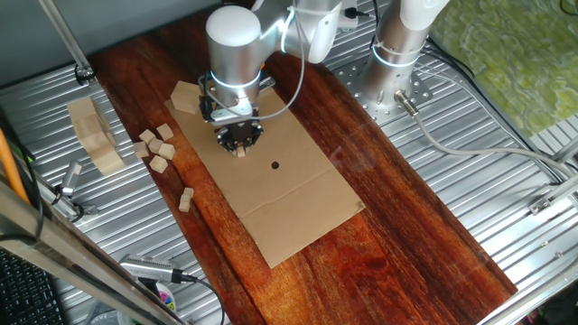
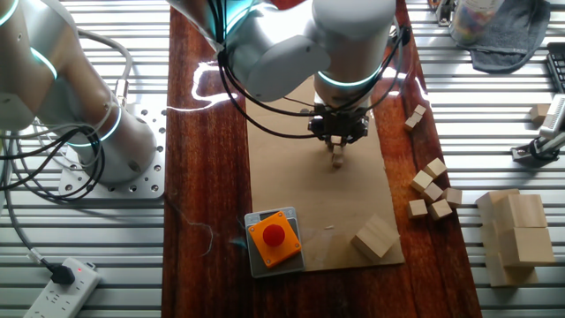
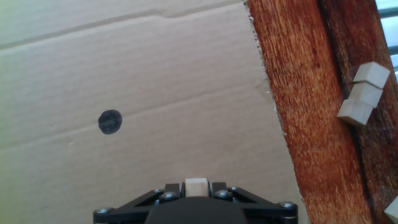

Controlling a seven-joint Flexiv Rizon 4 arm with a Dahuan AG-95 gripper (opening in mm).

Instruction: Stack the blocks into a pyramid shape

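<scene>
1. The gripper (image 1: pixel 240 144) hung over the cardboard sheet (image 1: pixel 298 194), fingers pointing straight down, with one small block (image 1: pixel 241 152) pinched between its fingertips; the jaws were clamped on it.
2. In the hand view that held block (image 3: pixel 196 186) showed as a pale square face between the two fingers. It looked equal on all sides, so no long axis could be told; its faces sat square to the jaws.
3. From the other fixed view the held block (image 2: pixel 336 161) hung just below the gripper (image 2: pixel 338 147), at or just above the cardboard; contact could not be told.
4. A black dot (image 3: pixel 110 121) lay on the cardboard ahead of the fingers.
5. A cluster of loose blocks (image 1: pixel 156 147) lay off the cardboard on the dark wooden board (image 1: pixel 406 217), well apart from the hand.
6. Three more blocks (image 3: pixel 364 93) lay touching in a short row on the board, the row tilted relative to the cardboard edge.
</scene>
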